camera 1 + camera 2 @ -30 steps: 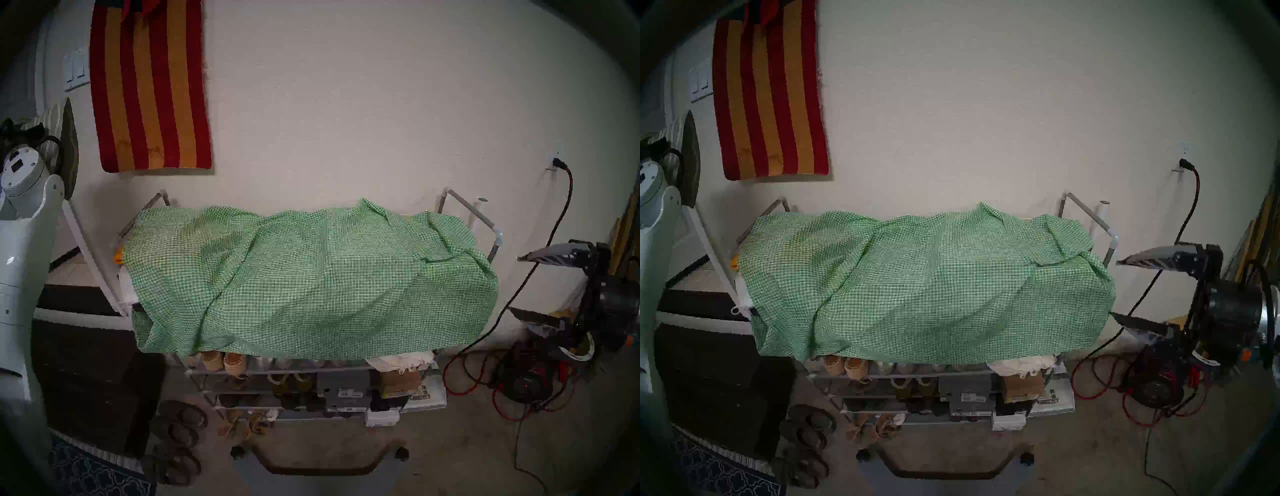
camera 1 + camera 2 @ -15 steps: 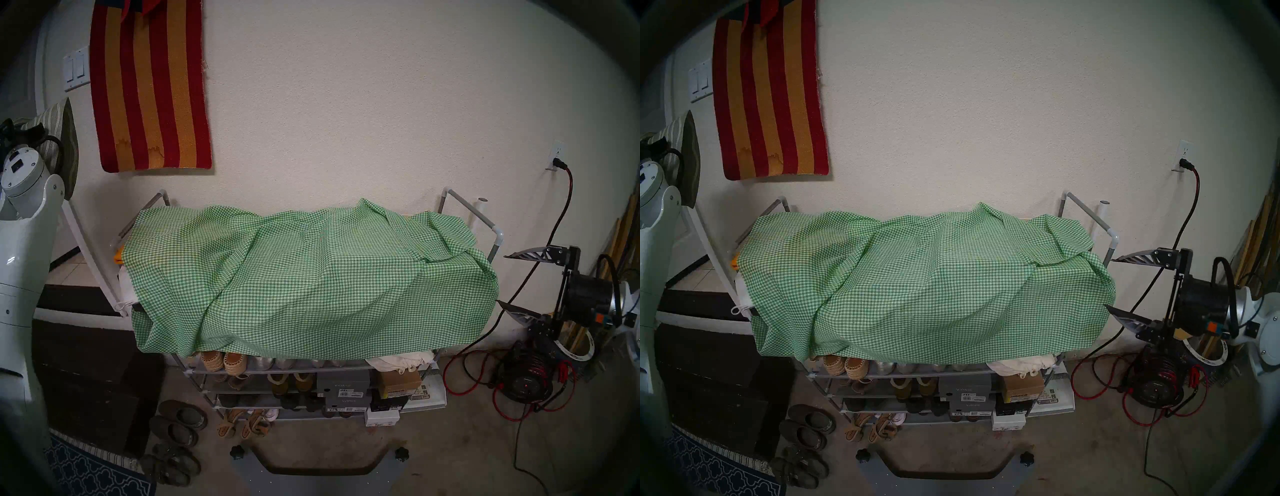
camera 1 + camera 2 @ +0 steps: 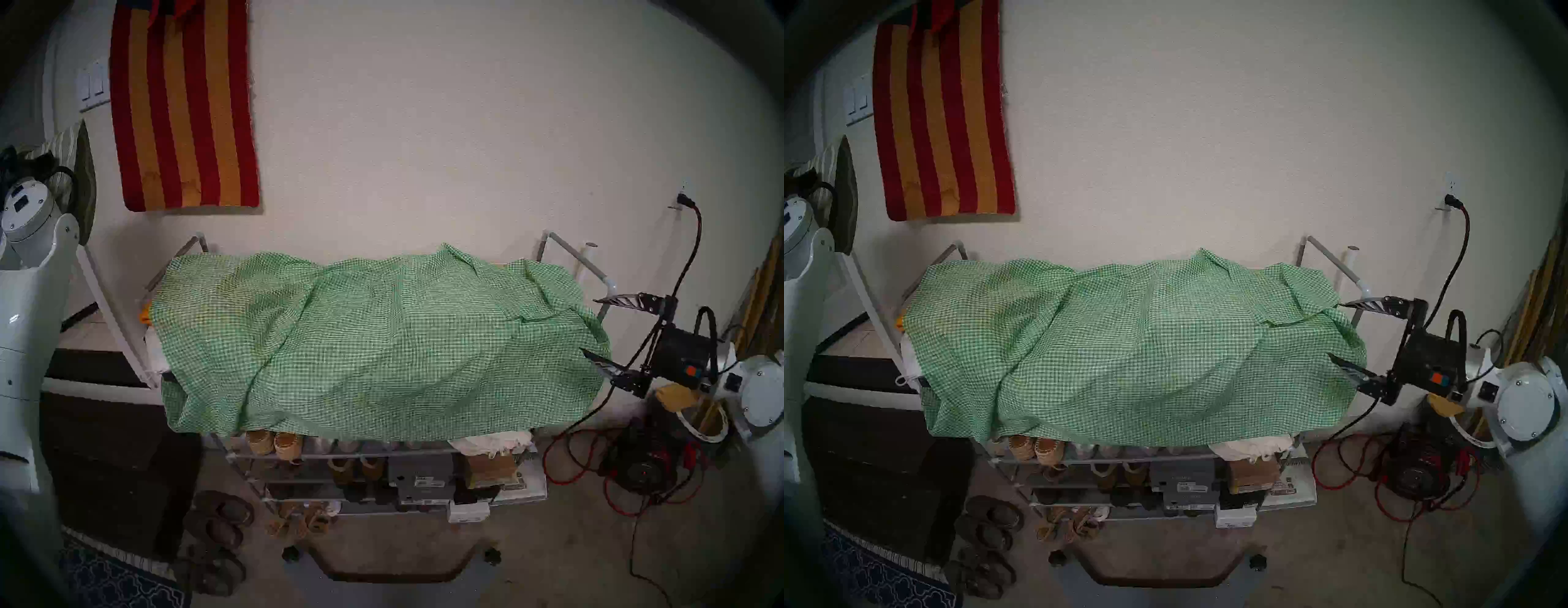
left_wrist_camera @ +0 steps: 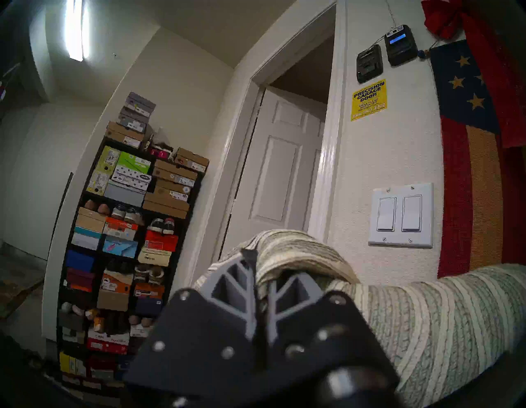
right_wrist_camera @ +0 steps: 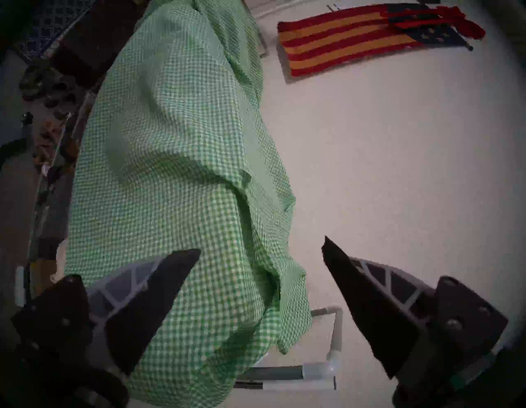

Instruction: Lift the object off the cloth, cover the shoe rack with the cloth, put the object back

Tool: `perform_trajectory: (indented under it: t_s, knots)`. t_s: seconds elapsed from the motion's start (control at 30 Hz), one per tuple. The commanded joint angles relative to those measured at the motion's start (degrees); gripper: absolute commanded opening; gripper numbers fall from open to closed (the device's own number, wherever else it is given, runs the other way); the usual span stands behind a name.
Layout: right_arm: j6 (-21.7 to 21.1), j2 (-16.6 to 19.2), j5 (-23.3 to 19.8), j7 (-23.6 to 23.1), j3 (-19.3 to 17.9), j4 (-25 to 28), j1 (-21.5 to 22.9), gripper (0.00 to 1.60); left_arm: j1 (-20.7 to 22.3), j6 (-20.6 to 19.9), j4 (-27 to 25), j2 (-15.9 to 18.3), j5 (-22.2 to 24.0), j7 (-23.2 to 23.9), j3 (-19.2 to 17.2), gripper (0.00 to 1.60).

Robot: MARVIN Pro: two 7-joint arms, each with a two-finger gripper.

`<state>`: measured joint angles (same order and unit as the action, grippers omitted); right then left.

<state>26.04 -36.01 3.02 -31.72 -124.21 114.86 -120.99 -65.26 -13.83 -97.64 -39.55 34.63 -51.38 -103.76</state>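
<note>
Cloth [image 3: 373,339] between right claw [image 3: 594,327] fingertips

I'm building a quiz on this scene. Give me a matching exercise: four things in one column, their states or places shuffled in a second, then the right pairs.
Things:
1. sun hat
2. gingham cloth
3. right gripper
4. striped rug

States:
A. hanging on the wall
B. open, at the rack's right end
C. clamped in the left gripper
D. draped over the shoe rack

Pairs: 1-C, 2-D, 3-B, 4-A
</note>
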Motion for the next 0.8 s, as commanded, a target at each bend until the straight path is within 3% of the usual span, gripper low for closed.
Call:
perform_trajectory:
  t_s: [0.0, 0.4, 0.77]
  knots:
    - [-1.2, 2.5, 1.5, 5.5, 7.0, -1.8, 6.0, 1.6, 0.1, 0.1, -0.3, 0.0, 0.1, 0.1, -0.2, 0.0]
    - [-0.8, 3.7, 3.3, 7.7, 11.4, -4.6, 9.3, 1.6, 0.1, 0.1, -0.3, 0.0, 0.1, 0.2, -0.2, 0.0]
    - [-2.1, 5.5, 1.5, 5.5, 11.2, -5.6, 9.6, 1.6, 0.1, 0.1, -0.3, -0.1, 0.1, 0.2, -0.2, 0.0]
